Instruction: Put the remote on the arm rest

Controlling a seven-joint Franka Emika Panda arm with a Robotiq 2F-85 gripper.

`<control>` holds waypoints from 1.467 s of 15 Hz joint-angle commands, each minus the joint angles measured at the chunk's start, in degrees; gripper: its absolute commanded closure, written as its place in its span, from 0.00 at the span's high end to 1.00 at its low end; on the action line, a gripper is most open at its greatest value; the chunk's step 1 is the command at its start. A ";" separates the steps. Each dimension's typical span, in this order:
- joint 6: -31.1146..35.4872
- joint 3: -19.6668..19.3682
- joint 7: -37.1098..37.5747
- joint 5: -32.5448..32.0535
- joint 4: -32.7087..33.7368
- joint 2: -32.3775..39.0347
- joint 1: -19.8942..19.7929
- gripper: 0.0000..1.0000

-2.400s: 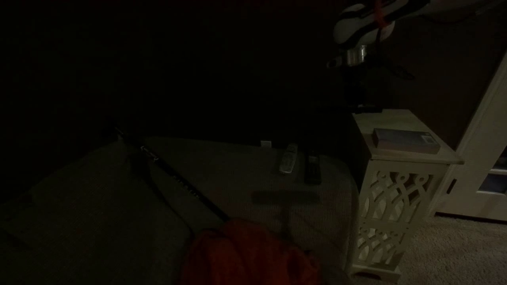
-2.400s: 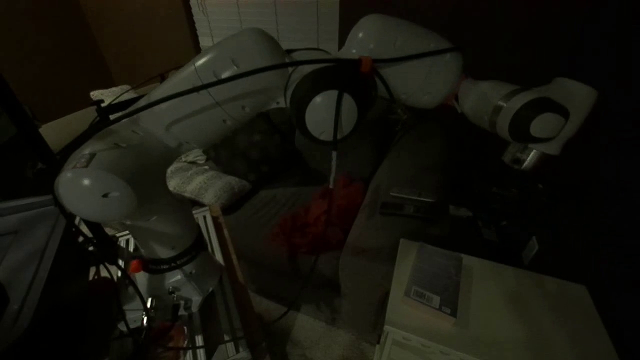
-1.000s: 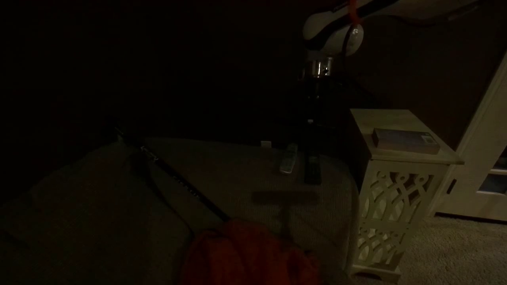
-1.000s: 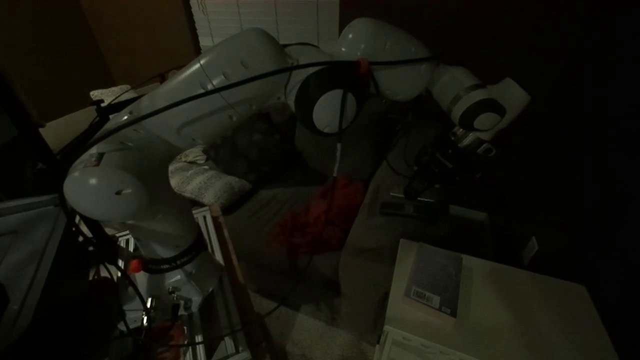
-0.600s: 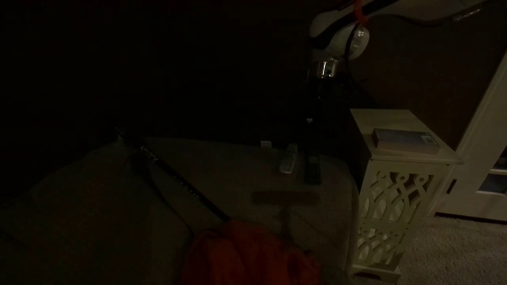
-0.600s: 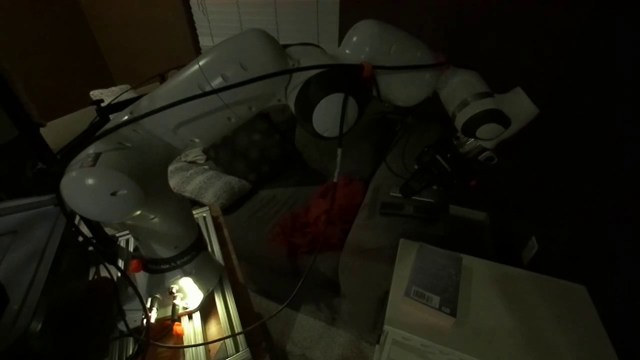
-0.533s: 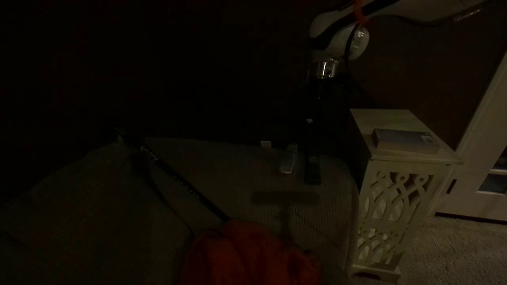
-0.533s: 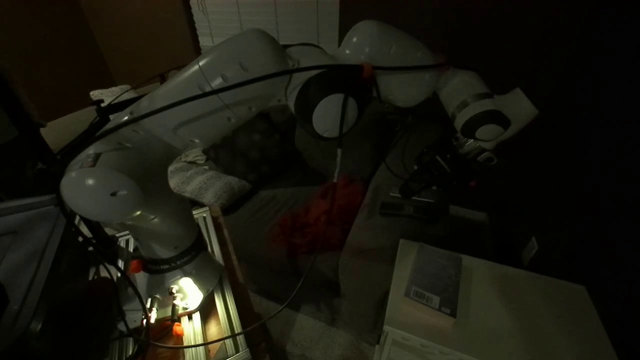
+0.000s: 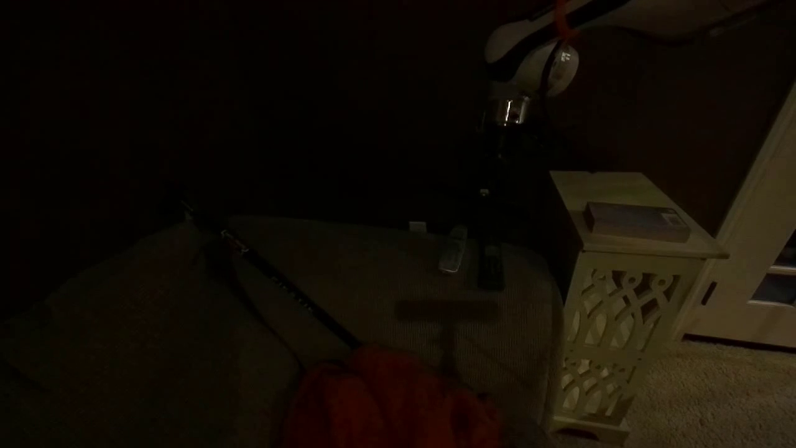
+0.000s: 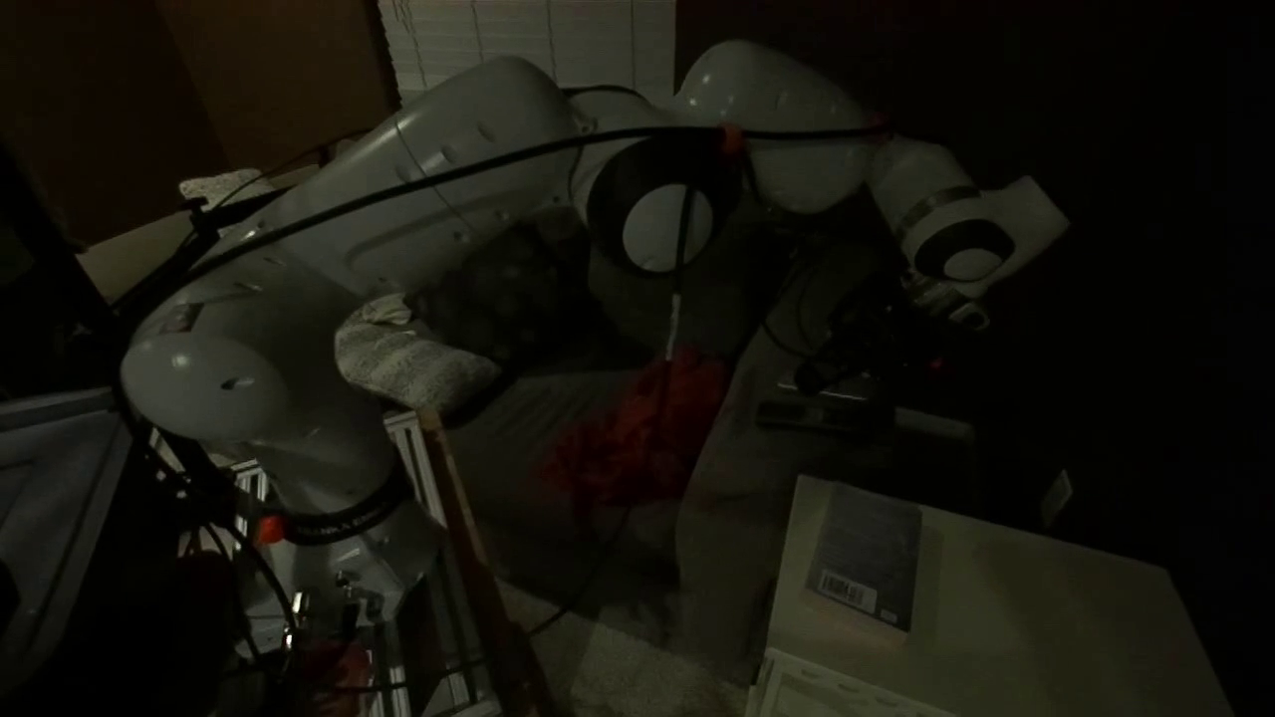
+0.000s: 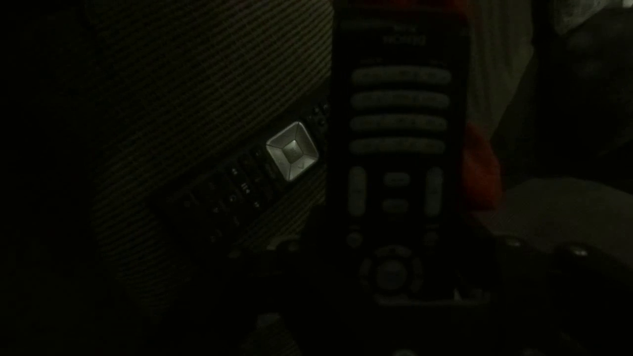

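Remote [image 11: 395, 163] and gripper [image 11: 395, 242] are together: the jaws are closed in on its two long sides, parted only by its width. Only the wrist view gives this plainly, along with the black face, four rows of pale buttons, two long upright keys and two short ones between them. It is held over the arm rest [image 9: 525, 339]; whether its far end touches anything I cannot tell. Partly covered by it, a black remote [image 11: 247, 170] with one square silver key lies aslant on ribbed fabric. In both exterior views two remotes lie just beside each other on the arm rest, the black one and a pale remote [image 9: 453, 252], so I count three in all. The jaws are lost in the dark there. Both exterior views also show one white stand [image 9: 622, 186], one book [image 9: 635, 222] on it and one orange cloth [image 9: 398, 398]. In an exterior view one pole [image 9: 292, 289] runs down to the cloth, and one door [image 9: 740, 274] stands behind the stand. In an exterior view appear most of the robot arm [image 10: 418, 224], one window blind [image 10: 538, 40] and a speckled cushion [image 10: 413, 363].
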 commanded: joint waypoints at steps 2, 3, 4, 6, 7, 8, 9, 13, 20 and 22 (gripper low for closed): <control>9.50 -0.78 15.61 1.55 -2.10 -0.25 4.16 0.35; 11.18 -0.90 19.64 1.35 -2.39 -0.21 5.46 0.35; 13.51 -1.03 23.23 1.23 -2.87 -0.20 6.60 0.35; 16.81 -1.79 30.28 1.20 -4.22 -0.51 8.80 0.35; 18.02 -1.98 33.43 1.49 -5.07 -0.82 9.36 0.35; 18.63 -2.20 36.64 1.82 -5.66 -1.05 9.87 0.35; 18.58 -1.87 39.25 2.66 -6.45 -1.33 9.85 0.35; 17.65 1.96 41.69 9.70 -8.82 -1.97 7.24 0.35; 17.26 3.20 40.53 14.40 -6.99 0.54 6.32 0.60; 23.12 2.42 44.68 16.15 -7.90 0.32 7.30 0.35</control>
